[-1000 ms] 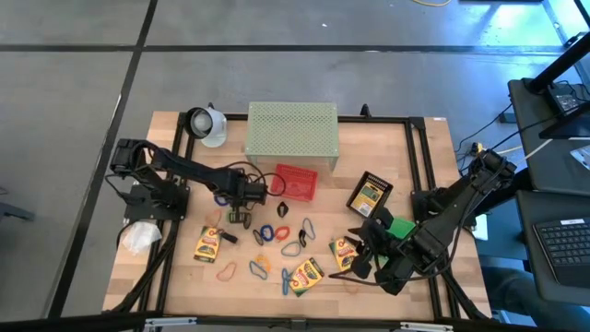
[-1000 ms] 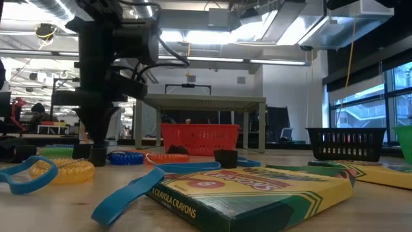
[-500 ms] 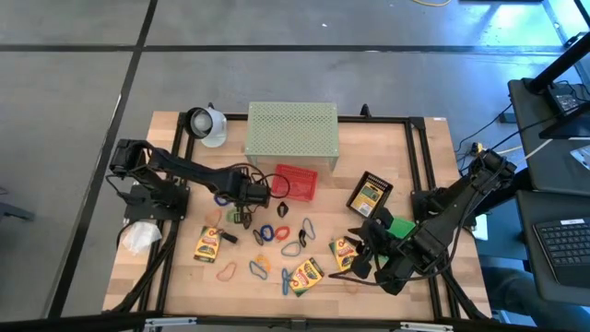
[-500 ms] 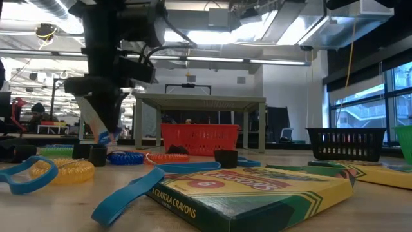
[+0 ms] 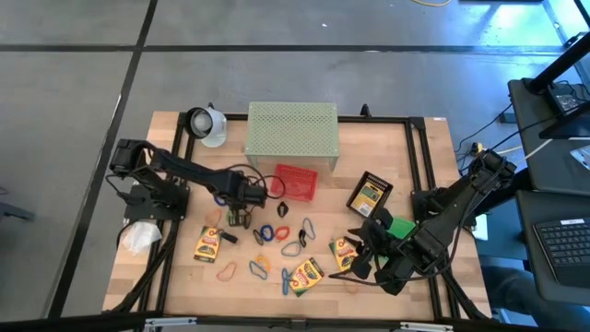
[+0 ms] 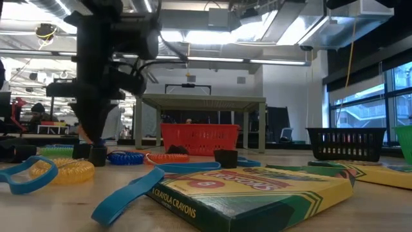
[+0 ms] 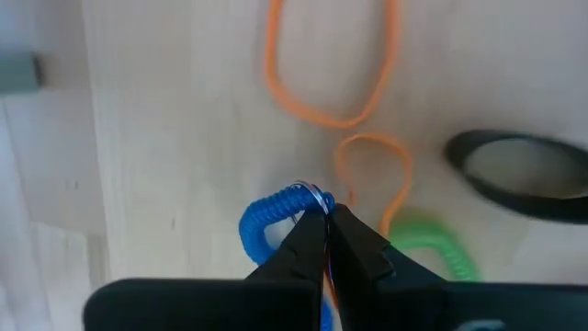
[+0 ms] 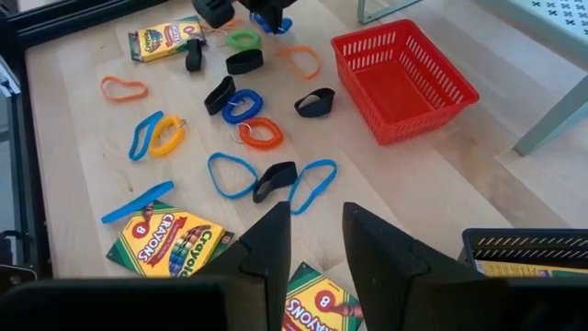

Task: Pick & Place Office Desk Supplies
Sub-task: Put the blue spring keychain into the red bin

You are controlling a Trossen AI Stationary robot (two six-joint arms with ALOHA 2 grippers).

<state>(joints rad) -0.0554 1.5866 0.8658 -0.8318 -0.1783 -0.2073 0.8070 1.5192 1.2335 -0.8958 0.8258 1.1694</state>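
Now our left gripper (image 7: 328, 218) pinches a blue coil (image 7: 266, 216) by its ring beside the red basket (image 5: 297, 181); we could lose it mid-carry, while our right gripper (image 8: 314, 241) waits half-open, empty.

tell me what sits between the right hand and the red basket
In the right wrist view, past the right hand lie a blue loop and a black band, then bare wood up to the red basket.
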